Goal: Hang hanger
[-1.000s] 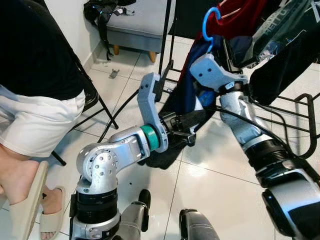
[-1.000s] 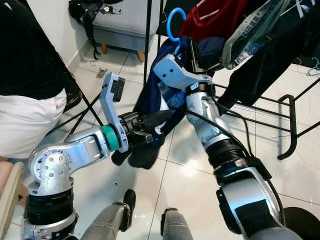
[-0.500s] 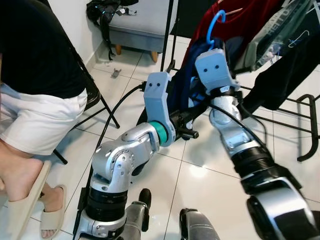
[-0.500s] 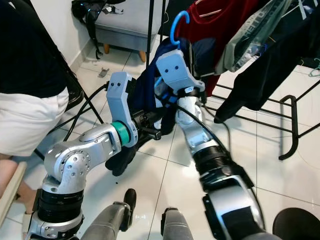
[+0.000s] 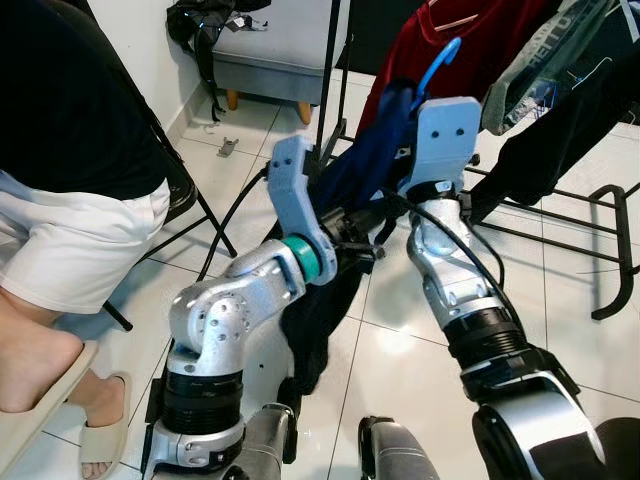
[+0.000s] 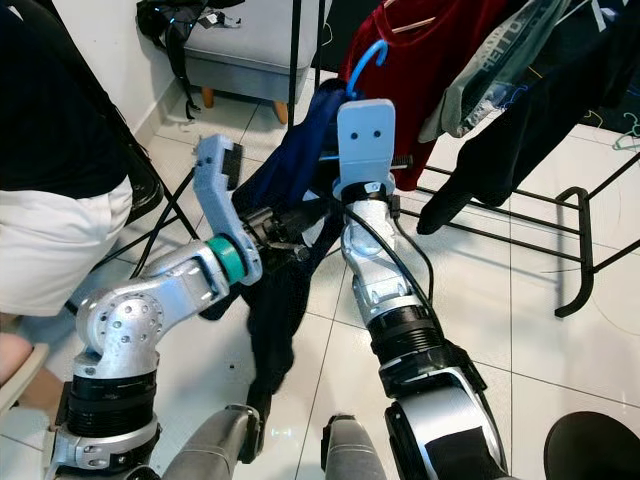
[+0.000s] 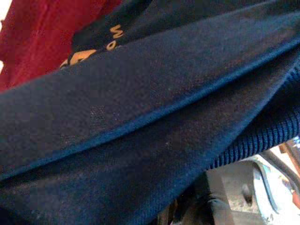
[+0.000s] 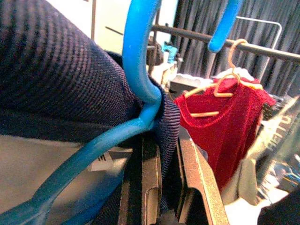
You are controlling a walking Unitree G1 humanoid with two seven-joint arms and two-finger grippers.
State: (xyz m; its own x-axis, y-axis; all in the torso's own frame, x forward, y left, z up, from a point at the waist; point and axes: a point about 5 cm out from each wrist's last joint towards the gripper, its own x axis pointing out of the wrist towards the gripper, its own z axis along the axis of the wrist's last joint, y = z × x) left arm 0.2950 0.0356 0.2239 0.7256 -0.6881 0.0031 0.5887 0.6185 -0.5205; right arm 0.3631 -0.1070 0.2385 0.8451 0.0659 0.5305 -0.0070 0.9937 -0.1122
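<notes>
Hanger [image 8: 136,70] — blue plastic, dressed with a navy shirt [image 5: 365,170] — is raised in front of me toward the clothes rack, its hook [image 5: 438,62] pointing up and to the far right.

My right gripper [image 8: 161,187] is clamped at the hanger's neck, just below the hook; the right wrist view shows both black fingers pressed shut on the collar fabric and the blue stem. My left gripper [image 5: 365,245] is buried in the lower folds of the shirt. I cannot tell whether its fingers are closed on the cloth or merely resting against it.

Step in hand: turning the loaded hanger near the rail [image 8: 253,46]. The hook is not yet over it — in the right wrist view its tip sits near the dark bar but short of it.

A red shirt [image 6: 430,70] on a light orange plastic hanger occupies the rail just right of the target spot. A person [image 5: 70,150] sits on the left, well apart.

Next move, as I judge it: lift the hook above rail height, advance it past the bar, lower until it seats, then release — keeping clear of the red shirt.
</notes>
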